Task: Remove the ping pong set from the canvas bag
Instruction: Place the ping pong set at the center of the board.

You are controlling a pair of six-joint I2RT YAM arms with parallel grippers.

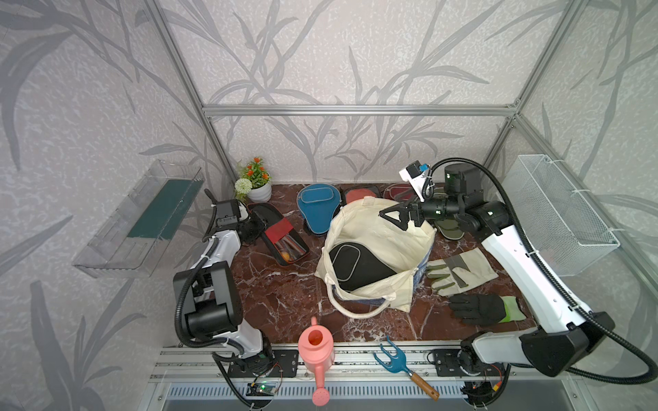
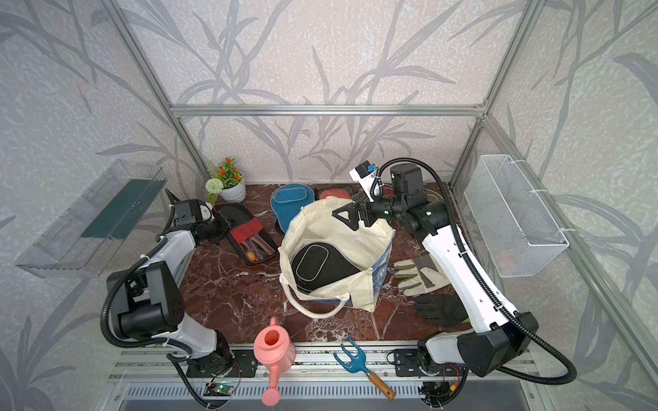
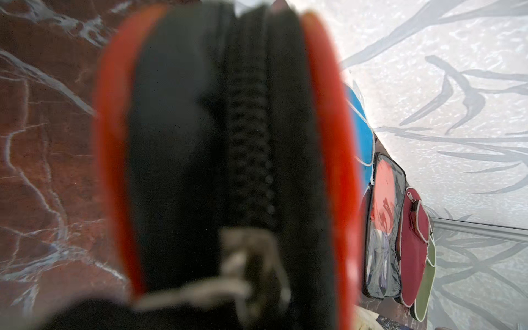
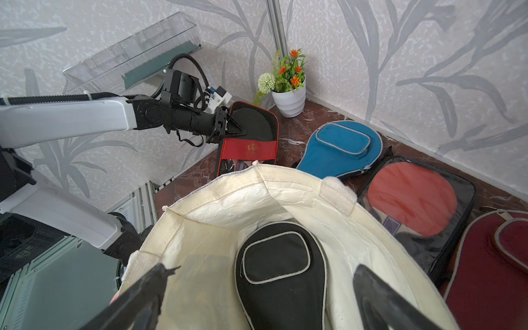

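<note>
Cream canvas tote bag (image 1: 356,227) stands upright, mouth open, blue print on its outer side. Black paddle-shaped zip cover (image 1: 356,265) lies inside. On the marble tabletop (image 1: 277,295): black-and-red rectangular case (image 1: 281,231) left of the bag. Behind it, in a row: blue zip cover (image 1: 317,208), red-faced paddle in clear sleeve (image 4: 411,200), maroon zip cover (image 4: 491,271), olive zip cover (image 3: 425,285).

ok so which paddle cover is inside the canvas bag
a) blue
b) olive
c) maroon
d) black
d: the black cover with its grey piping lies down in the open canvas bag, as both top views and the right wrist view show.
</note>
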